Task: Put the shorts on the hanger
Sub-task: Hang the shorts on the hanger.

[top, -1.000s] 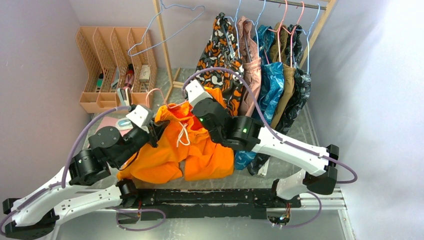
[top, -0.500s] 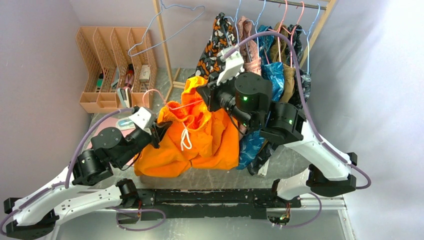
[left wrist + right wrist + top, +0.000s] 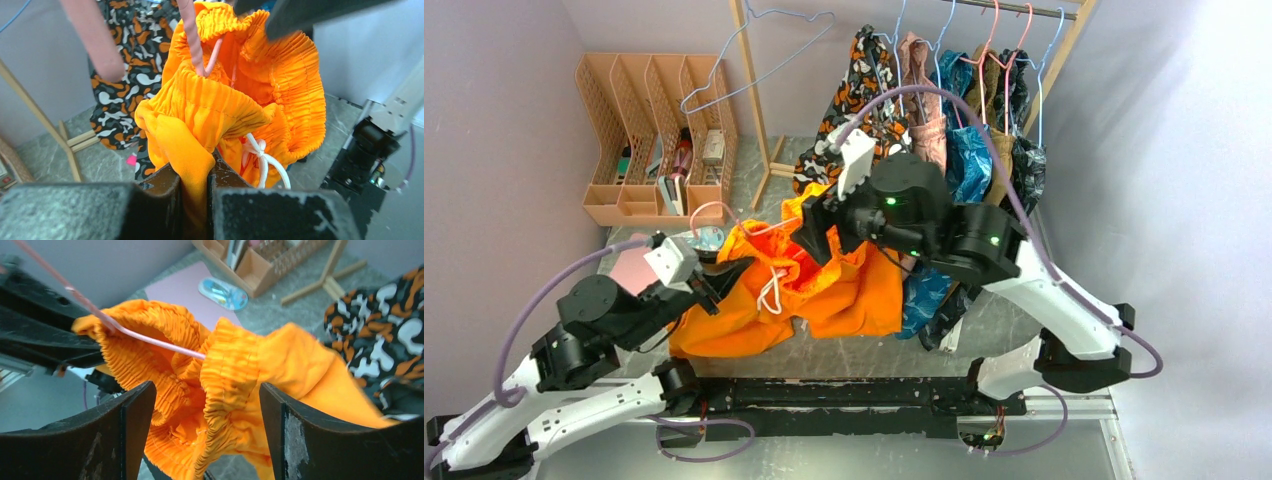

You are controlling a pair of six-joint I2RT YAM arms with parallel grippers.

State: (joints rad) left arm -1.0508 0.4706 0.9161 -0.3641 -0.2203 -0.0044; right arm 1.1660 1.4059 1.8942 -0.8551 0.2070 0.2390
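Note:
The bright orange shorts hang bunched between the two arms, waistband up, and their white drawstring dangles. The thin pink hanger runs through the waistband opening; its wire crosses the gathered elastic. My left gripper is shut on a fold of the shorts below the waistband, at the left side of the garment. My right gripper stands open, its jaws wide on either side of the waistband without pressing it, above the shorts' top edge.
Behind stands a wooden rack with several hung garments, the orange-black-white patterned one nearest. A light-blue hanger hangs on its left post. A peach desk organiser sits back left, a pink mat beside my left arm.
My right gripper has opened and let go of the waistband, shifting slightly left. The left arm drew back and left, still holding the shorts, whose top has sunk lower.

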